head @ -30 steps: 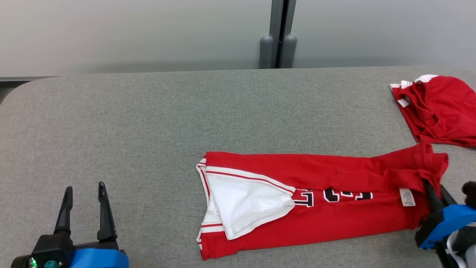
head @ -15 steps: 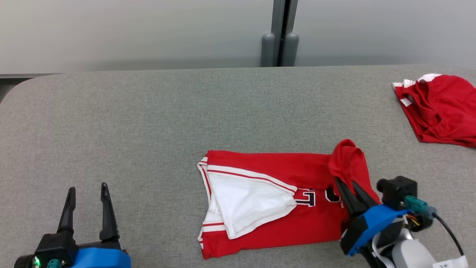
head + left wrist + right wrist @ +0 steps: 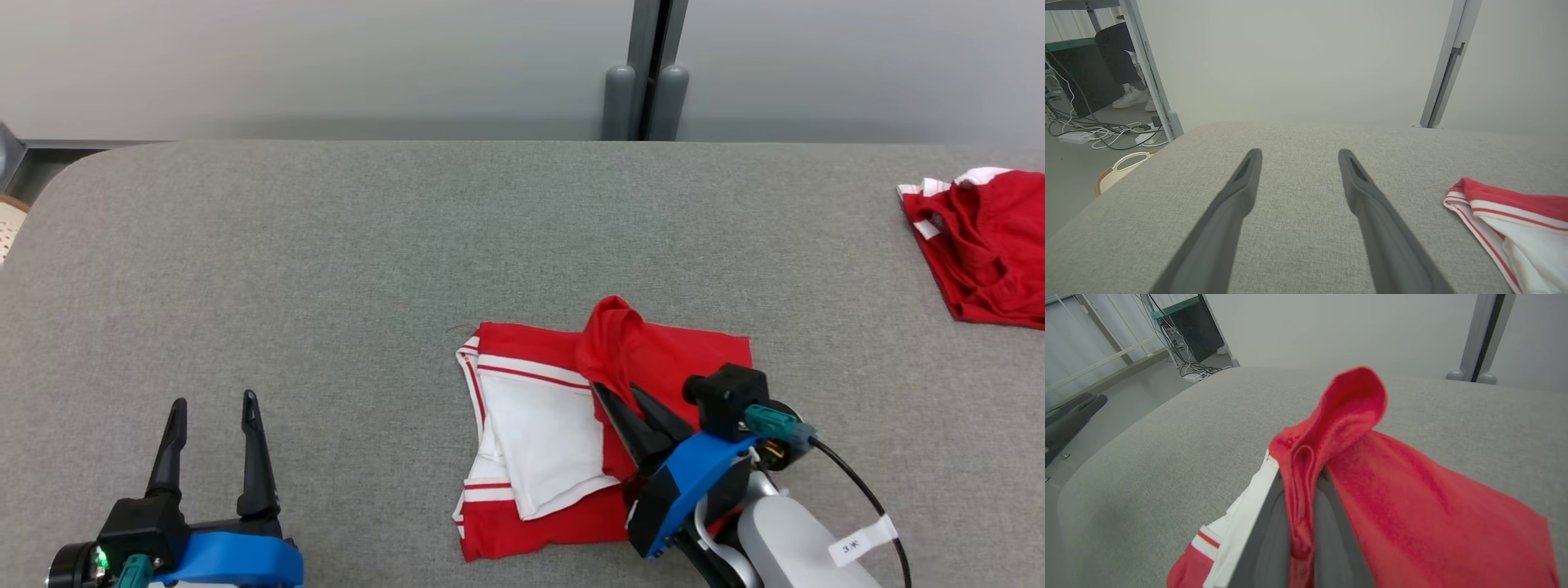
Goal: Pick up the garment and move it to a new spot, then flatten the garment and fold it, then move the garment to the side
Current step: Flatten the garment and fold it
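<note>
The garment [image 3: 531, 425] is a red jersey with white side panels and striped trim, lying partly folded on the grey table [image 3: 326, 269] at centre front. My right gripper [image 3: 616, 390] is shut on a bunched red edge of it, held up over the jersey's middle. In the right wrist view the red cloth [image 3: 1331, 433] is pinched between the dark fingers [image 3: 1265, 539] and stands up in a loop above them. My left gripper [image 3: 214, 402] stands open at the lower left, empty, well left of the jersey. The left wrist view shows its spread fingers [image 3: 1241, 188] and the jersey's striped edge [image 3: 1506, 216].
A second red garment [image 3: 988, 245] lies crumpled at the table's far right edge. A grey post [image 3: 649, 73] stands behind the table. Beyond the table's left corner are cables, a pale basket [image 3: 1120, 171] and a person's shoes [image 3: 1133, 98].
My right gripper has carried the jersey's right end leftward over itself, halving its visible length. The head camera has shifted a little. The left gripper has stayed put.
</note>
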Controlling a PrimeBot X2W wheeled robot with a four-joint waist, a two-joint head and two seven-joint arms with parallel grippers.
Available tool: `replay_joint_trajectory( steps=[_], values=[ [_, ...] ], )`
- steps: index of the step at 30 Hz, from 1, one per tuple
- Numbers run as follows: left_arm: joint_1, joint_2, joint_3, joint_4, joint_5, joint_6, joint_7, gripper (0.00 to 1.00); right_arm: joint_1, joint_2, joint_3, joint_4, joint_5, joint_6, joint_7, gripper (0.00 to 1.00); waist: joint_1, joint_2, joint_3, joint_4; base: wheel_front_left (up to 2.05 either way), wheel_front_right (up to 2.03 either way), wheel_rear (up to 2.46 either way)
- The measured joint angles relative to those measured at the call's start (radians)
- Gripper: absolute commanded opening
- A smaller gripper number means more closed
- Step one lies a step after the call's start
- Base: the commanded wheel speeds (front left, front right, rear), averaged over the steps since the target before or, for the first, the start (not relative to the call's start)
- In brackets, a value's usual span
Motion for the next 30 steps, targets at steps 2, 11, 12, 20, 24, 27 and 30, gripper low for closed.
replay_joint_trajectory(
  steps=[2,11,12,20,24,27,30],
  values=[
    [-0.003,0.000,-0.007,0.001,-0.002,0.001,0.000,1.00,-0.023,0.000,0.033,0.020,0.027,0.000,-0.013,0.00,0.0000,0.0000,0.003,0.007,0.00,0.00,0.00],
    [-0.018,0.000,-0.033,0.013,-0.009,0.003,0.000,1.00,-0.116,0.003,0.160,0.109,0.160,0.000,-0.069,0.00,0.0000,0.0000,0.016,0.041,0.00,0.00,0.00],
    [-0.018,0.000,-0.035,0.014,-0.011,0.004,0.000,1.00,-0.122,0.003,0.168,0.125,0.169,0.000,-0.076,0.14,-0.0001,0.0000,0.017,0.044,0.00,0.00,0.00],
    [-0.021,0.000,-0.039,0.013,-0.017,0.011,0.000,1.00,-0.158,0.003,0.180,0.226,0.182,0.000,-0.158,1.00,-0.0001,0.0000,0.014,0.036,0.00,0.00,0.00],
    [-0.018,0.000,-0.038,0.012,-0.018,0.011,0.000,1.00,-0.162,0.003,0.113,0.248,0.140,0.000,-0.204,1.00,-0.0001,0.0000,0.001,0.014,0.00,0.00,0.00],
    [-0.016,0.000,-0.038,0.007,-0.016,0.011,0.000,1.00,-0.160,0.003,0.035,0.246,0.078,0.000,-0.227,1.00,-0.0002,0.0000,-0.008,-0.004,0.00,0.00,0.00],
    [-0.011,0.000,-0.038,0.002,-0.015,0.010,0.000,1.00,-0.140,-0.009,-0.051,0.209,0.022,0.000,-0.237,1.00,-0.0001,0.0000,-0.017,-0.023,0.00,0.00,0.00]
  ],
)
